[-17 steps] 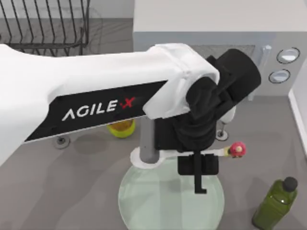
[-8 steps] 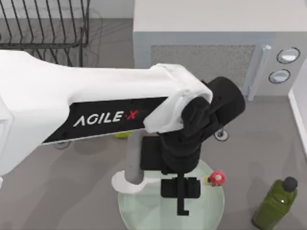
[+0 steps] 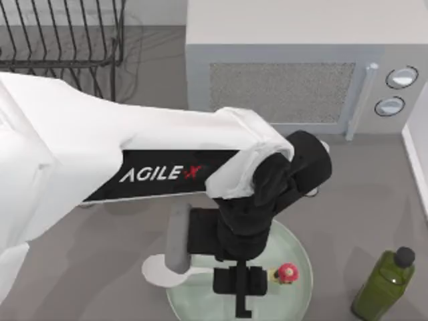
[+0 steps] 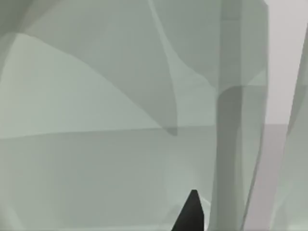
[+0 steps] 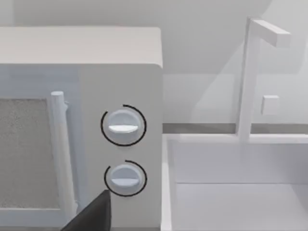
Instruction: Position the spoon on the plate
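The pale green glassy plate [image 3: 297,244] lies at the front middle of the table. My left gripper [image 3: 241,286] hangs low over it, shut on the white spoon [image 3: 155,270] by the handle. The spoon lies crosswise: its broad bowl pokes past the plate's left rim, and its red-pink knob [image 3: 287,273] is over the plate's right half. In the left wrist view the plate [image 4: 96,163] is very close under a dark fingertip [image 4: 192,214]. My right arm is parked off to the right, its wrist camera facing the microwave.
A grey microwave [image 3: 281,67] with two knobs [image 5: 123,126] stands at the back. A wire dish rack [image 3: 60,33] is at the back left. A green bottle [image 3: 384,284] stands front right of the plate. A white sink basin [image 5: 231,192] sits at the right.
My left arm has carried the spoon forward and down, from the plate's far edge to over its middle. The red knob has moved left and toward the front.
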Tool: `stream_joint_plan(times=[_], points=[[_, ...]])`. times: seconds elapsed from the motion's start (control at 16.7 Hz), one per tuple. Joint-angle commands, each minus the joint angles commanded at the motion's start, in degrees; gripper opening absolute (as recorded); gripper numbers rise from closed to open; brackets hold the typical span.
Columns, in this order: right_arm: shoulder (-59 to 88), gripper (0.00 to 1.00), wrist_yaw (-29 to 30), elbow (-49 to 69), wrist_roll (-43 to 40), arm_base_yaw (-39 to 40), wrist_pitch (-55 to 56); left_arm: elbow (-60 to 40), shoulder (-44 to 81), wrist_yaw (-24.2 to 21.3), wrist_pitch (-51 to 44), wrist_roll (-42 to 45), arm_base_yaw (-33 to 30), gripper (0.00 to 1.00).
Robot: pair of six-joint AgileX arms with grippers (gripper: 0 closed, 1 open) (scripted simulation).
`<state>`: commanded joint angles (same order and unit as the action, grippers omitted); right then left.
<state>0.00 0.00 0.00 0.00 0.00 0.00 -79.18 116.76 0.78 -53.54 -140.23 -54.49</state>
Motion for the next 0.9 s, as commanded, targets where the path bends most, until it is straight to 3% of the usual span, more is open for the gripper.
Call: stream_joint_plan(times=[0.78, 0.9], points=[[0.00, 1.00, 0.00, 0.00, 0.00, 0.00, 0.00, 0.00, 0.00, 0.00, 0.00, 0.00, 0.00, 0.98], [0.00, 1.00, 0.00, 0.00, 0.00, 0.00, 0.00, 0.00, 0.00, 0.00, 0.00, 0.00, 0.00, 1.00]])
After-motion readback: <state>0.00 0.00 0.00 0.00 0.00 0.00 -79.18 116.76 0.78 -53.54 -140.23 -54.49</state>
